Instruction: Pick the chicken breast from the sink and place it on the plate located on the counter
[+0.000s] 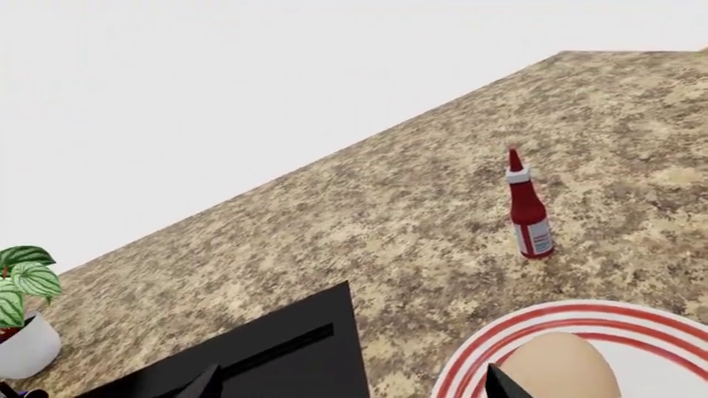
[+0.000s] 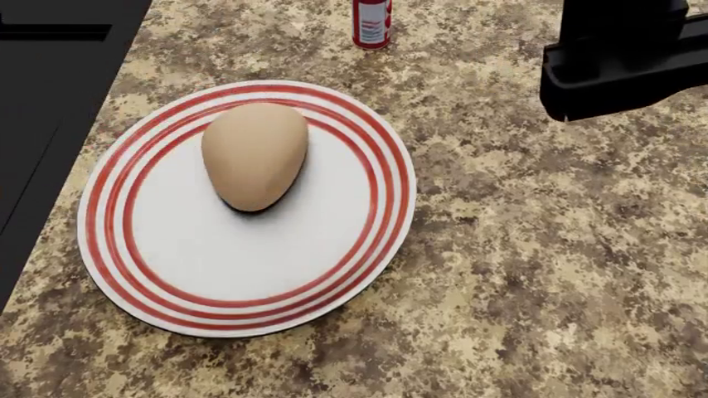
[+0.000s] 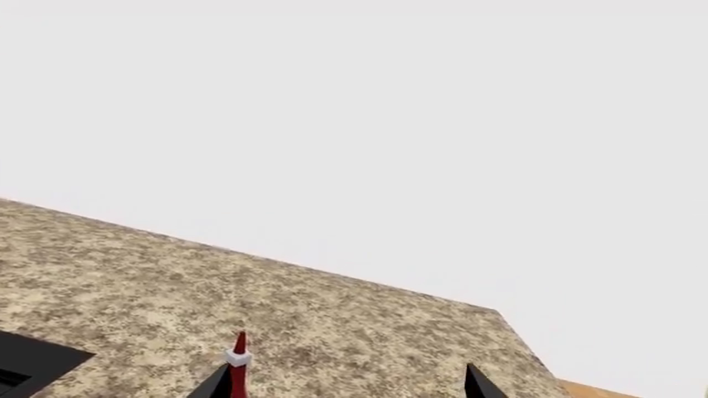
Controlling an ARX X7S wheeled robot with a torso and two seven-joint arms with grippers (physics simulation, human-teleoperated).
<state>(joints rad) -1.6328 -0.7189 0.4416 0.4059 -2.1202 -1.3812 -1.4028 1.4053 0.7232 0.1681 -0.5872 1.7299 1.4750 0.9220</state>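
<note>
The beige chicken breast (image 2: 254,155) lies on the white plate with red rings (image 2: 177,249), which sits on the speckled granite counter (image 2: 531,249). The black sink (image 2: 45,75) lies just left of the plate. In the left wrist view, my left gripper (image 1: 351,385) is open and empty, its tips wide apart above the sink edge (image 1: 277,348) and the plate (image 1: 586,323), with the chicken breast (image 1: 559,369) beside one tip. My right gripper (image 3: 345,383) is open and empty, high above the counter (image 3: 332,323). A black part of my right arm (image 2: 625,50) shows at the upper right.
A red ketchup bottle with a white collar (image 2: 372,22) stands on the counter behind the plate; it also shows in the left wrist view (image 1: 529,211) and the right wrist view (image 3: 238,365). A potted plant (image 1: 25,319) stands near the sink's far side.
</note>
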